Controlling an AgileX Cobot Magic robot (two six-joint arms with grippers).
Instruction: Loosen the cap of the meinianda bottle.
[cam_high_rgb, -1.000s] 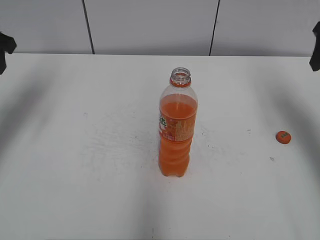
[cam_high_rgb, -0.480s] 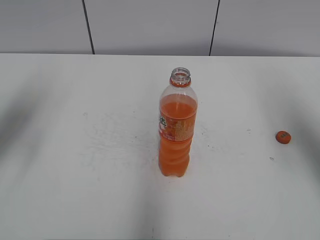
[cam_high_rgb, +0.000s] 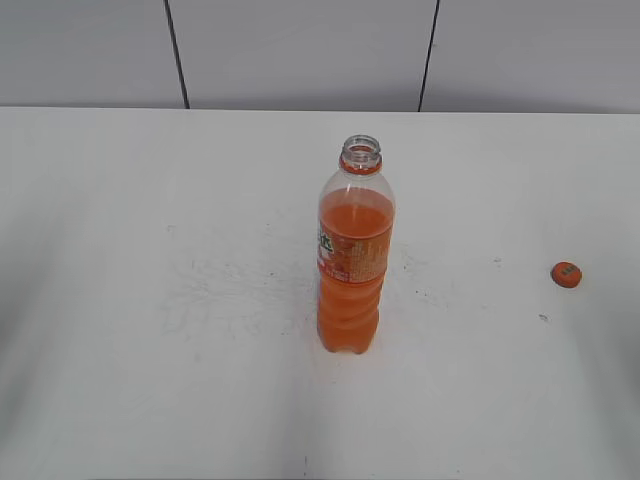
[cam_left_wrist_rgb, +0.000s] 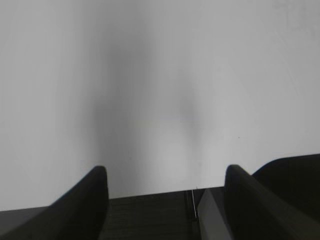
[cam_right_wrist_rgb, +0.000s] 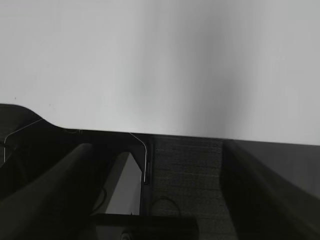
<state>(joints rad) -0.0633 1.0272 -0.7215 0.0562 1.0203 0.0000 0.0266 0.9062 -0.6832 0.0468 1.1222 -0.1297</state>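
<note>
The meinianda bottle (cam_high_rgb: 352, 262) stands upright near the middle of the white table (cam_high_rgb: 150, 300) in the exterior view, its mouth uncovered, with orange drink and an orange-and-white label. The small orange cap (cam_high_rgb: 566, 273) lies on the table far to the right of it. Neither arm shows in the exterior view. In the left wrist view my left gripper (cam_left_wrist_rgb: 165, 175) is open and empty over the table's front edge. In the right wrist view my right gripper (cam_right_wrist_rgb: 155, 150) is open and empty, also over the table's edge. Bottle and cap are out of both wrist views.
A grey panelled wall (cam_high_rgb: 300, 50) runs behind the table. Dark floor shows below the table's edge in the left wrist view (cam_left_wrist_rgb: 150, 215) and the right wrist view (cam_right_wrist_rgb: 190, 175). Faint scuff marks lie on the table left of the bottle.
One second ago dark arm parts showed at the left and right edges of the exterior view; they have now left it. Bottle and cap have not moved.
</note>
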